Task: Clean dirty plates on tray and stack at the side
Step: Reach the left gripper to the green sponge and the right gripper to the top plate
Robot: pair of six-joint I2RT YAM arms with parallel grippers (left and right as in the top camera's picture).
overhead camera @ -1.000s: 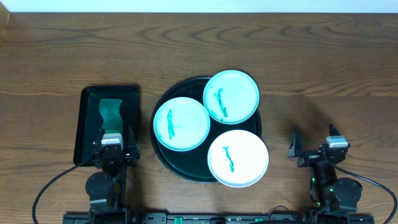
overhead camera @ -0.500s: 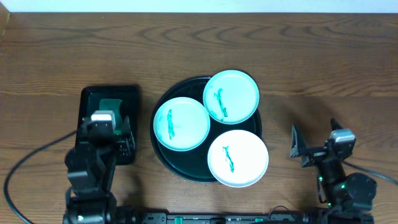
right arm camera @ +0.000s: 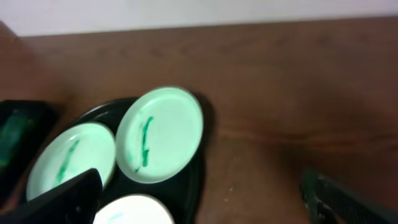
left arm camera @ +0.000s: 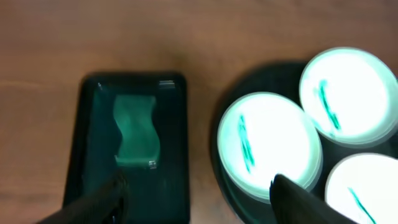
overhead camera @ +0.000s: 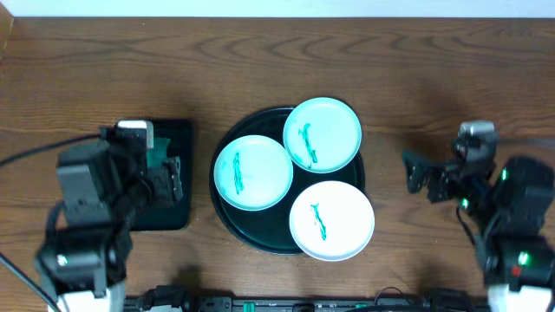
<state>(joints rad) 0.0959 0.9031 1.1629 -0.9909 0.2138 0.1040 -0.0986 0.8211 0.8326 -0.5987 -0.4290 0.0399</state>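
Three white plates with teal scribbles lie on the round black tray (overhead camera: 238,227): the left plate (overhead camera: 253,172), the far plate (overhead camera: 323,134) and the near plate (overhead camera: 331,219), which overhangs the tray's front rim. My left gripper (overhead camera: 173,179) is open and empty, raised above the rectangular tray, left of the plates. My right gripper (overhead camera: 421,178) is open and empty, raised to the right of the round tray. The left wrist view shows the left plate (left arm camera: 270,140) by my right finger. The right wrist view shows the far plate (right arm camera: 160,134) and the round tray (right arm camera: 186,186).
A small rectangular black tray (overhead camera: 178,132) holding a green cloth (overhead camera: 159,154) lies left of the round tray; it also shows in the left wrist view (left arm camera: 134,130). Bare wooden table extends behind and to the right of the round tray.
Both arms have risen from the front edge and moved farther over the table. The left gripper now hangs over the rectangular tray. The plates have not moved.
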